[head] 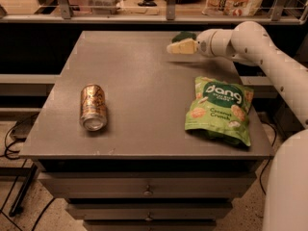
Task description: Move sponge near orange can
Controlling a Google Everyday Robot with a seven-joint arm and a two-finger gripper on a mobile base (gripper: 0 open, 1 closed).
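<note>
The claw [182, 46] sits at the far right of the desk [139, 71], beside the sponge [184, 35]. Whether it is open cannot be told, but it is not yet holding anything. The orange can [93, 106] lies on its side, well apart to the left. A poor grip could drop the sponge midway, and a bump on arrival could roll the can.

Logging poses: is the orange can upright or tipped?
Tipped: orange can lies on its side, silver end facing camera; the gripper is far right, by the sponge.
</note>
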